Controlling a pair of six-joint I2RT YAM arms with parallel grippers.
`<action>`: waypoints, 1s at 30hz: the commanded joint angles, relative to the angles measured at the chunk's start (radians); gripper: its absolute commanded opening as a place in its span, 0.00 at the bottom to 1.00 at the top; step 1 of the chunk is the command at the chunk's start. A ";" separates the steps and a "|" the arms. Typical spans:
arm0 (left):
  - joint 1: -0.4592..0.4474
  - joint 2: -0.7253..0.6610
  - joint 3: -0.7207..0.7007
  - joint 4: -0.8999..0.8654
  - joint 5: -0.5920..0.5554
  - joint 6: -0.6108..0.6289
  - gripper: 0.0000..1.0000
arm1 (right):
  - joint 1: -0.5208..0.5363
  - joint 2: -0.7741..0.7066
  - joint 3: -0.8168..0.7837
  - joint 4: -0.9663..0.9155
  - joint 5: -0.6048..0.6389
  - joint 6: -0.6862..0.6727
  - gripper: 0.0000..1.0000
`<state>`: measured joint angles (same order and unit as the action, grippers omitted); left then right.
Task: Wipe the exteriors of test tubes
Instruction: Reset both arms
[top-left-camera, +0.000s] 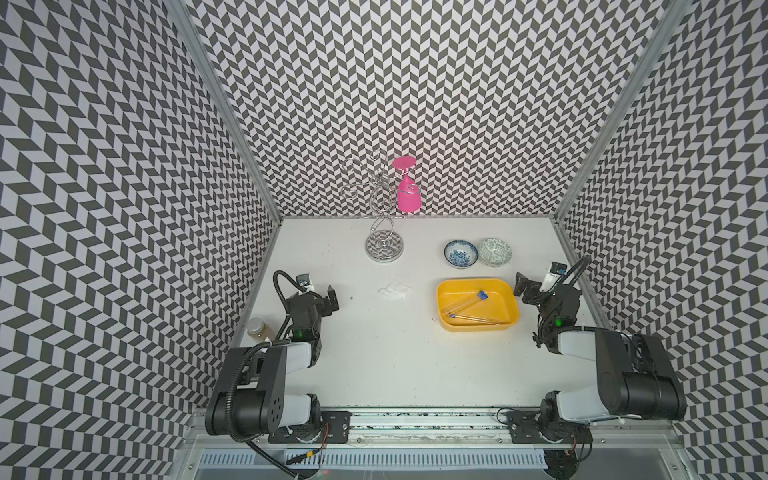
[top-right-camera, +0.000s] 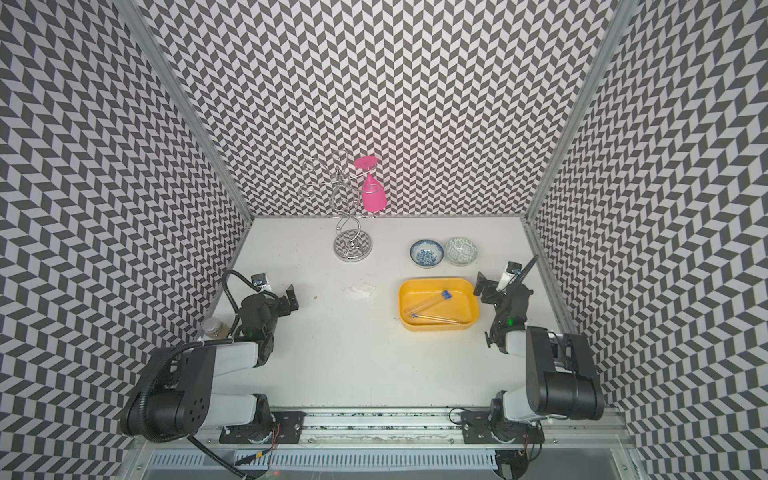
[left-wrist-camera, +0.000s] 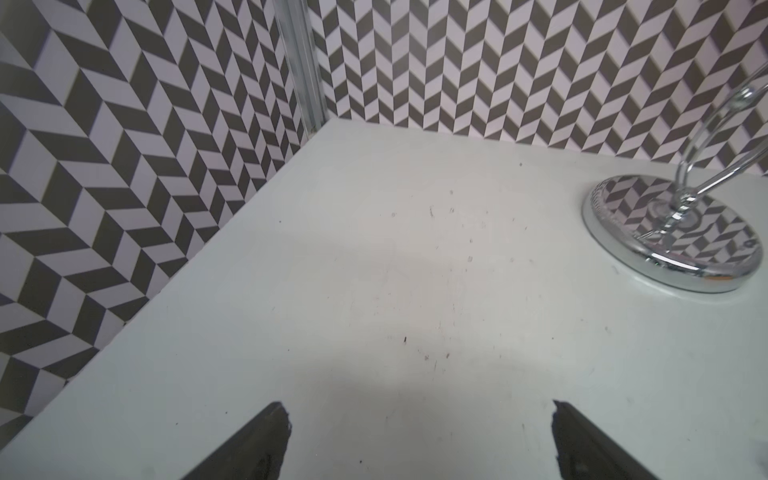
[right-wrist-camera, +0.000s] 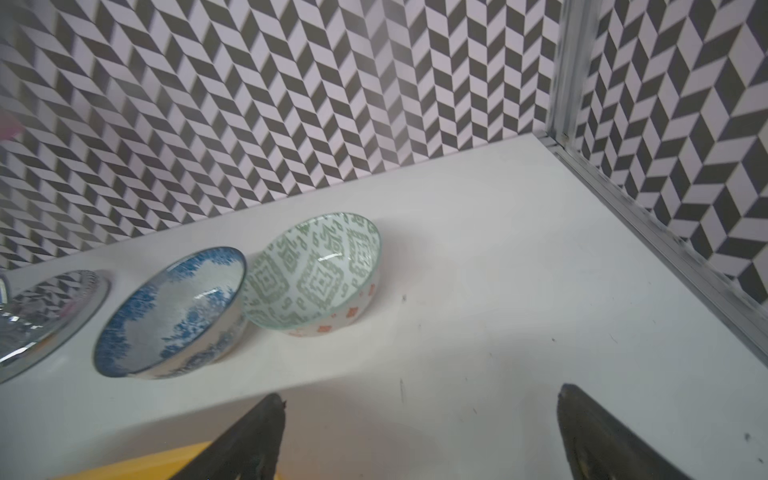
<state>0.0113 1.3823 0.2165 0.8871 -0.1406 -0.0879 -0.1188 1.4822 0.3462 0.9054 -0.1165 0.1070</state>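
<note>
the test tubes (top-left-camera: 463, 303) lie in the yellow tray (top-left-camera: 478, 327), likely so they cannot roll, the tissue (top-left-camera: 394, 290) loose on the worktop (top-left-camera: 395, 357) nearby, while left gripper (left-wrist-camera: 419, 415) and right gripper (right-wrist-camera: 422, 409) stand wide open, holding nothing.

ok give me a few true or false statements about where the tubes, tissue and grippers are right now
1. All three test tubes lie in the yellow tray. True.
2. The left gripper holds the tissue. False: its fingers are open and empty, and the tissue lies on the table.
3. The blue bowl and the green bowl sit side by side. True.
4. The pink glass stands upright on the table. False: it hangs upside down from the chrome rack.
5. The right gripper is open. True.
</note>
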 joint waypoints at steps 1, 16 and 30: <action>0.010 0.084 -0.035 0.409 0.055 0.017 1.00 | 0.060 0.043 0.040 0.115 -0.109 -0.107 1.00; -0.012 0.173 0.050 0.346 0.187 0.109 1.00 | 0.142 0.077 -0.153 0.477 0.024 -0.159 1.00; -0.013 0.177 0.047 0.355 0.183 0.108 1.00 | 0.140 0.086 -0.133 0.437 0.064 -0.133 1.00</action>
<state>0.0044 1.5566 0.2531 1.2339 0.0299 0.0078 0.0177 1.5581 0.2012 1.2877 -0.0685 -0.0322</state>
